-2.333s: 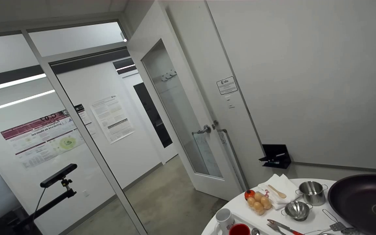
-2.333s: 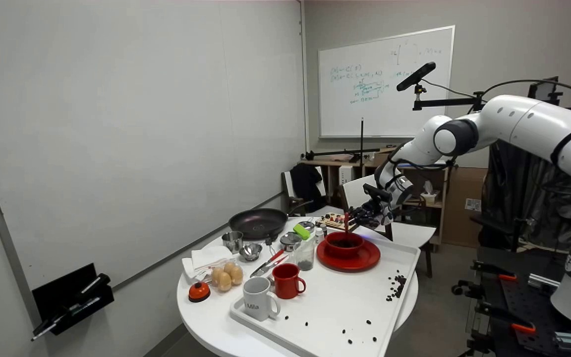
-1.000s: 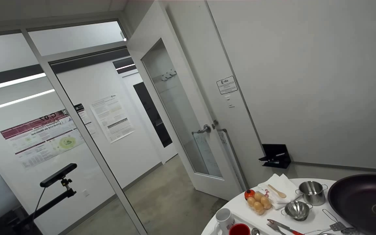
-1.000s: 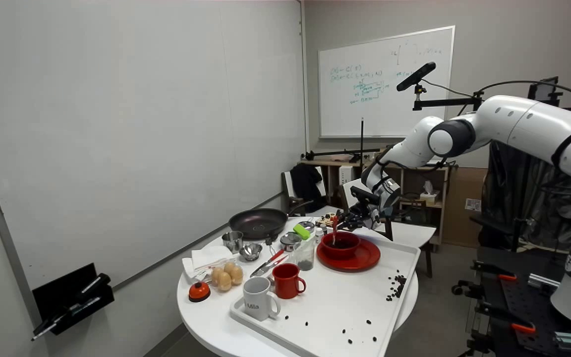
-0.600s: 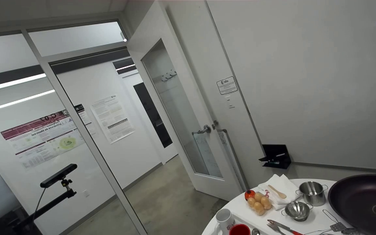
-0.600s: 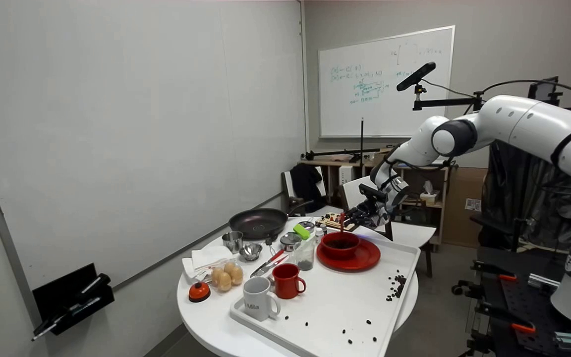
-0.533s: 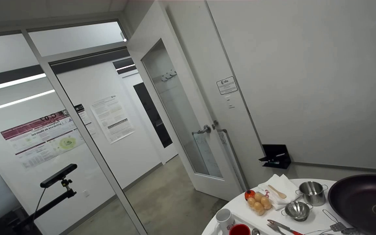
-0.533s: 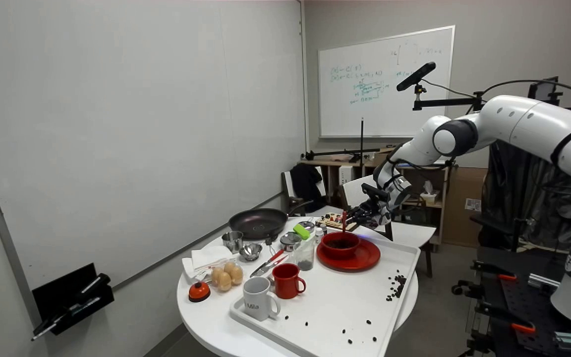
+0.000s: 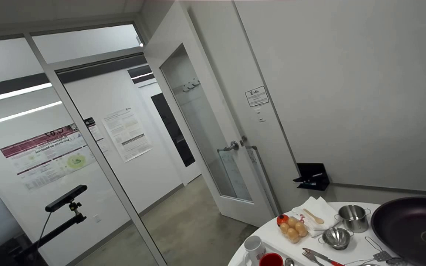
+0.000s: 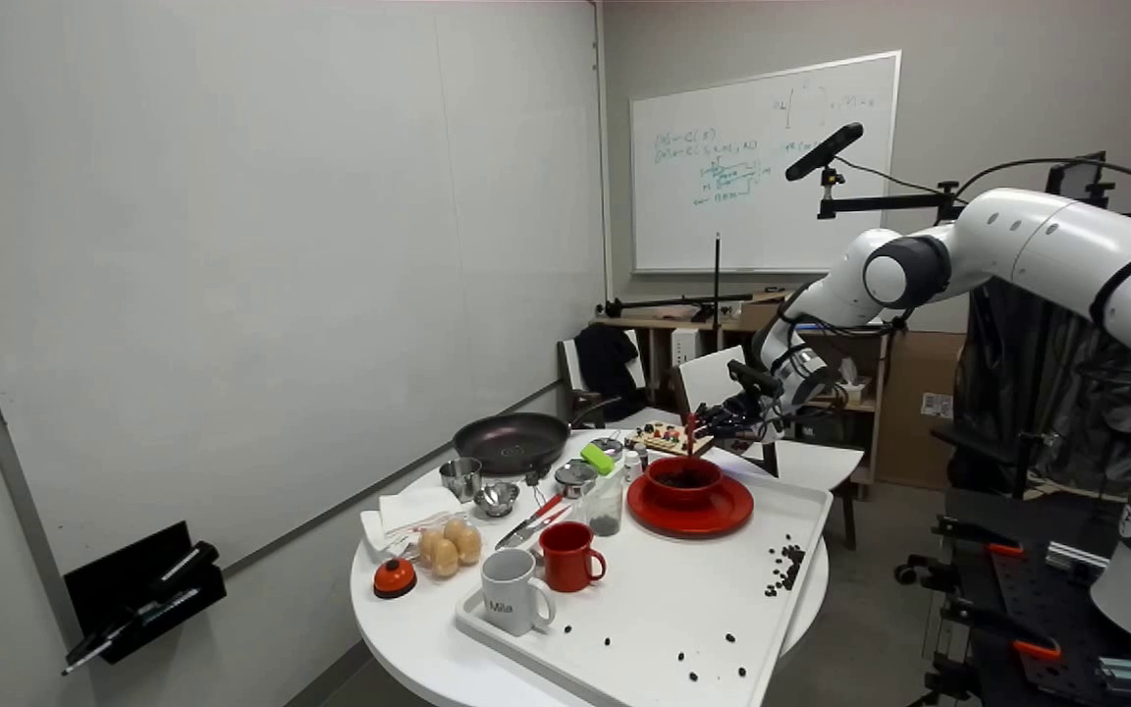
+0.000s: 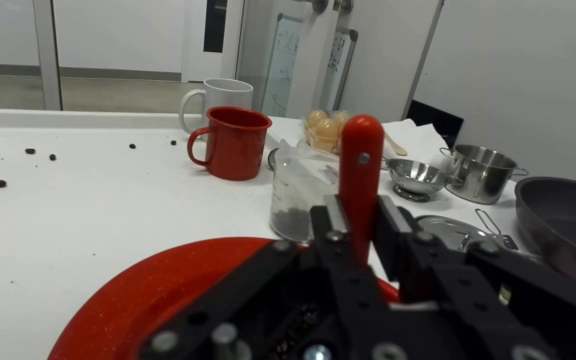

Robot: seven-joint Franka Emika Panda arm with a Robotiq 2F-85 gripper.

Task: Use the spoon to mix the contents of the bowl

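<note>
The spoon has a red handle that stands nearly upright in the red bowl. Its lower end is hidden in the bowl. The bowl holds dark bean-like bits and stands on a red plate. My gripper is at the bowl's far side, above the rim. In the wrist view my gripper is shut on the spoon's red handle, with the handle's end sticking up above the fingers. The plate shows there beside the gripper; the bowl is mostly hidden behind the fingers.
A white tray bears the plate, a red mug, a grey-white mug and scattered dark bits. A clear measuring cup stands close to the plate. A frying pan and steel pots stand beyond.
My gripper and the spoon swung left and came back right, a little past where they were. The spoon tilted, then stood up again. The bowl shifted slightly left, then back right on the plate.
</note>
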